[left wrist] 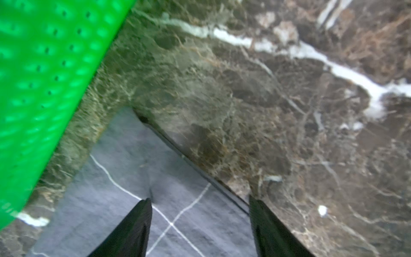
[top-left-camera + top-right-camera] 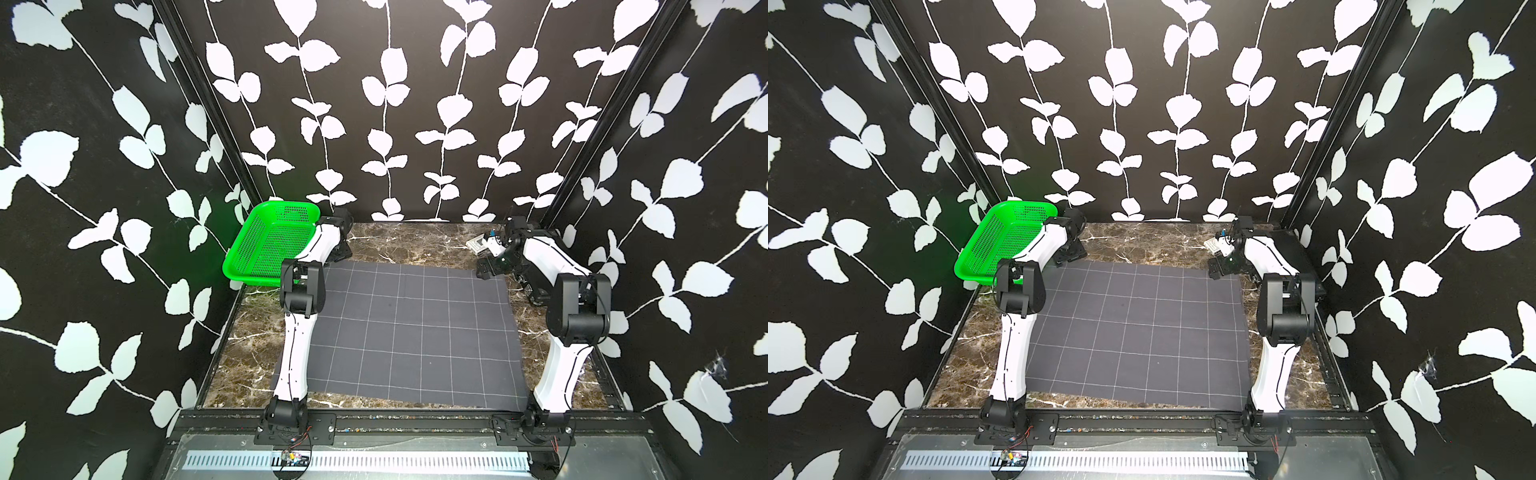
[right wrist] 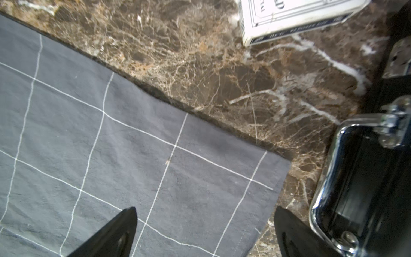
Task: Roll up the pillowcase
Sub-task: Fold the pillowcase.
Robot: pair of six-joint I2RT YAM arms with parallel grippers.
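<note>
The left gripper (image 1: 198, 198), jaws spread and empty, straddles the pillowcase (image 2: 415, 332) edge at the corner just beside the green basket (image 2: 266, 245). The right gripper (image 3: 205, 208), spread wider and empty, straddles the corner well apart from the basket. The pillowcase lies flat and unrolled; its long axis is unclear.

Both top views: left arm (image 2: 296, 357) covers the pillowcase's (image 2: 415, 332) left edge and the near corner of the green basket (image 2: 266, 245). Left wrist view is soft all over; we see the basket's holes smeared and most of it cropped. Left gripper (image 1: 198, 197) and right gripper (image 3: 205, 208) show only finger tips, the rest runs off frame. White box (image 3: 295, 17) is cropped and we can't read its print. Black case (image 3: 367, 178) is cropped too, and sits mostly behind the right arm (image 2: 575, 316) from above.
</note>
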